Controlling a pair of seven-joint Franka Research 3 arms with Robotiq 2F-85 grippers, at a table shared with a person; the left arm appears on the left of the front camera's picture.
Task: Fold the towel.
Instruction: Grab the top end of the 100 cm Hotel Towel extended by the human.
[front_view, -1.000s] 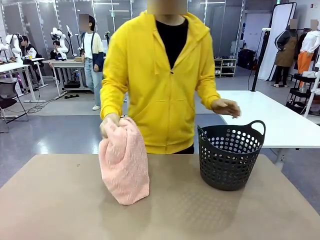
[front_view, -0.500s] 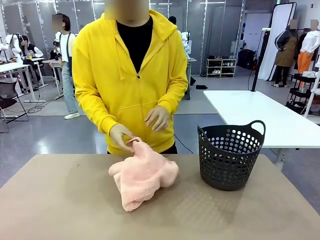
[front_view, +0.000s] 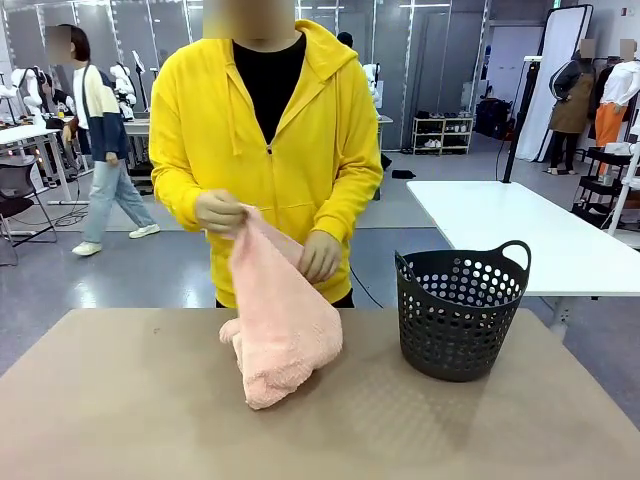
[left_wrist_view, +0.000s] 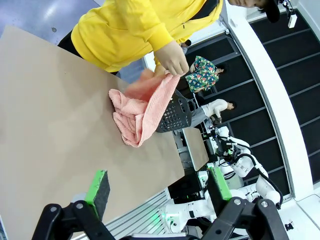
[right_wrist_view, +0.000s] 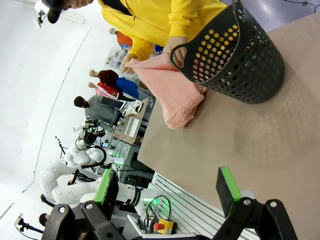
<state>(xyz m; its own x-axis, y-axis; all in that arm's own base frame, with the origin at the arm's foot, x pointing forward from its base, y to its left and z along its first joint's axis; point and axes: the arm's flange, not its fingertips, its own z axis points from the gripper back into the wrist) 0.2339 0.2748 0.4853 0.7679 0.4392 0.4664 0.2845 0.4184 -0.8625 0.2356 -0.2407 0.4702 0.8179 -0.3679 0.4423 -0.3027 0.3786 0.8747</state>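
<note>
moved: towel (front_view: 282, 325) drawn up out of its heap by person's raised hand (front_view: 219, 212) and lower hand (front_view: 320, 256) | lies: bottom end on counter (front_view: 110, 400), left of black basket (front_view: 460, 310), long axis near upright | left claw (left_wrist_view: 157, 184), right claw (right_wrist_view: 167, 186): both spread, empty, well apart from towel; left judged slightly nearer

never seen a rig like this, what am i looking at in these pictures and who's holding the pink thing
It is a two-armed robot sharing a table with a person. The front picture looks across the table from the robot's side. The other two come from cameras on each wrist: the black fingers with green pads at the bottom are the left gripper and right gripper, both open and holding nothing. On the table stands a black basket. The person's hands hold a pink towel by its top; its lower end rests on the table.
</note>
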